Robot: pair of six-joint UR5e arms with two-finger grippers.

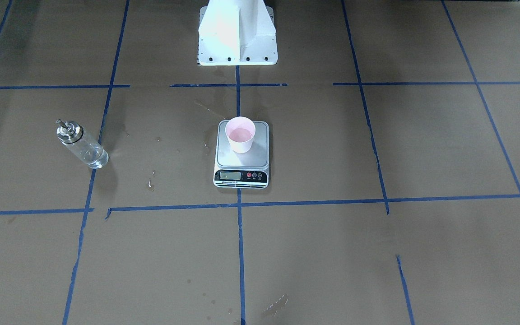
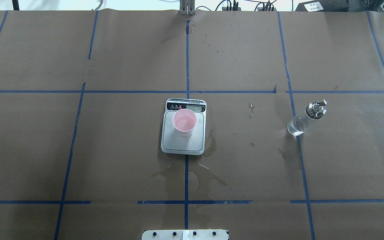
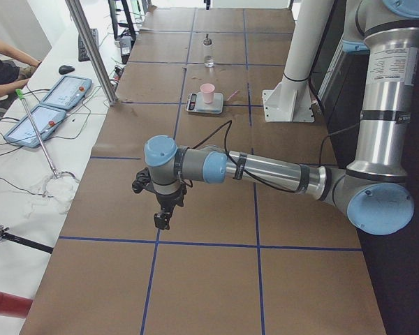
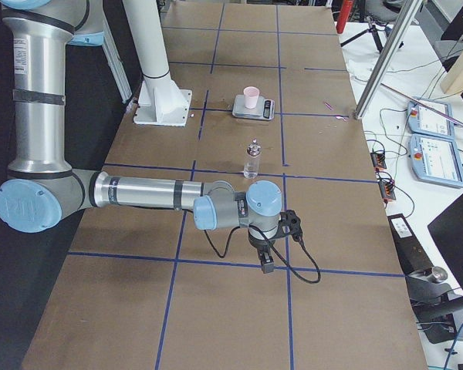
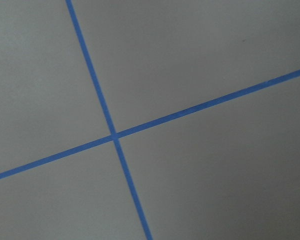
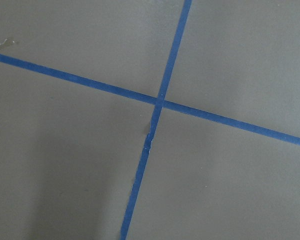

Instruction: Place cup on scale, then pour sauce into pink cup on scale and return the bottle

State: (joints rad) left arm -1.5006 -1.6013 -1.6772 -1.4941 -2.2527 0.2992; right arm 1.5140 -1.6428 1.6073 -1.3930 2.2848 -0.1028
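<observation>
While both arms reach low over the brown paper (image 2: 112,150), we see them only from the side, so we cannot tell whether the left gripper (image 3: 162,220) or the right gripper (image 4: 267,266) is released or clenched. Well away from both, the cup (image 2: 184,122) stands upright on the scale (image 2: 182,144). The bottle (image 2: 303,120), upright with clear sauce (image 2: 296,127) inside, stands between the right gripper and the scale, touching neither.
</observation>
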